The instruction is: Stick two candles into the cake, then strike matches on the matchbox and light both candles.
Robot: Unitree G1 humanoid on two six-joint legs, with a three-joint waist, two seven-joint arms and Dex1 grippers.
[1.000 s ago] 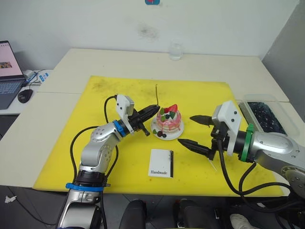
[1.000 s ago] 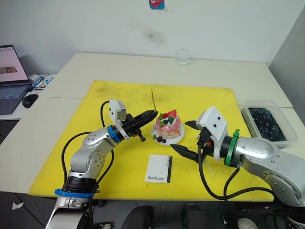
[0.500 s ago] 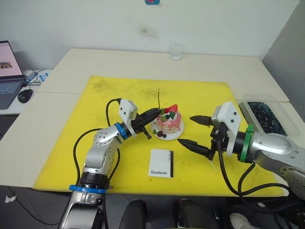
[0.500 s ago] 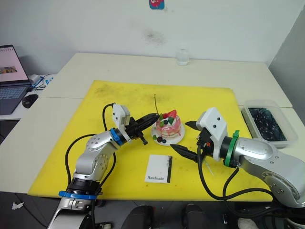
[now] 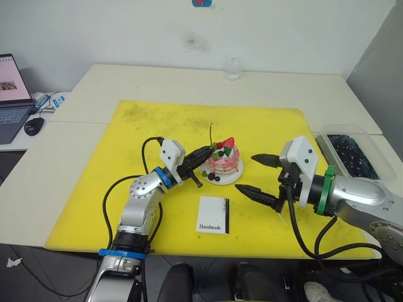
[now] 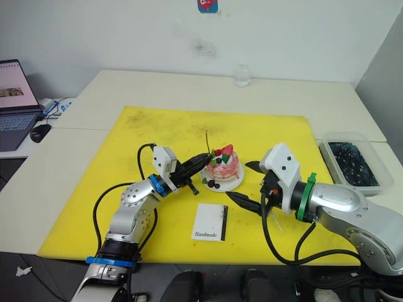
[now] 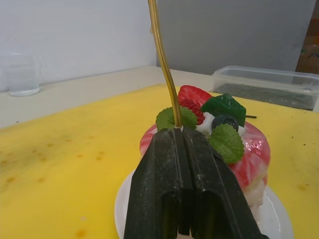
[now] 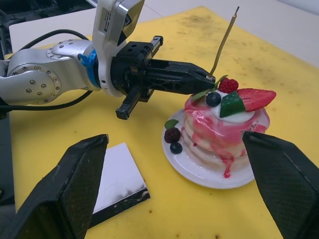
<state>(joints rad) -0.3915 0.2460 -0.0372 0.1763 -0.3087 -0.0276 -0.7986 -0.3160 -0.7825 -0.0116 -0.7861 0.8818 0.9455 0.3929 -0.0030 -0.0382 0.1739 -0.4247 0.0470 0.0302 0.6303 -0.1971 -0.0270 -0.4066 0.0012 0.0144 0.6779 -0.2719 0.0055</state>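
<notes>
The pink cake [image 5: 225, 161] sits on its white plate [image 5: 221, 179] in the middle of the yellow mat. My left gripper [image 5: 211, 150] is shut on a thin gold candle [image 5: 211, 133], which stands upright at the cake's left top edge; in the left wrist view the candle [image 7: 162, 59] rises just in front of the mint leaves. Right of the cake, my right gripper [image 5: 247, 172] is open and holds nothing. The white matchbox [image 5: 212, 216] lies flat in front of the cake. A thin pale stick [image 5: 281, 218] lies under the right arm. The matches are out of view.
At the mat's right edge stands a clear container [image 5: 346, 151] with dark contents. A glass [image 5: 232, 67] is at the table's far side. On the table to the left are a laptop [image 5: 9, 94] and a mouse [image 5: 33, 126].
My left gripper has lowered the candle a little at the cake's left top edge. The right arm has not moved.
</notes>
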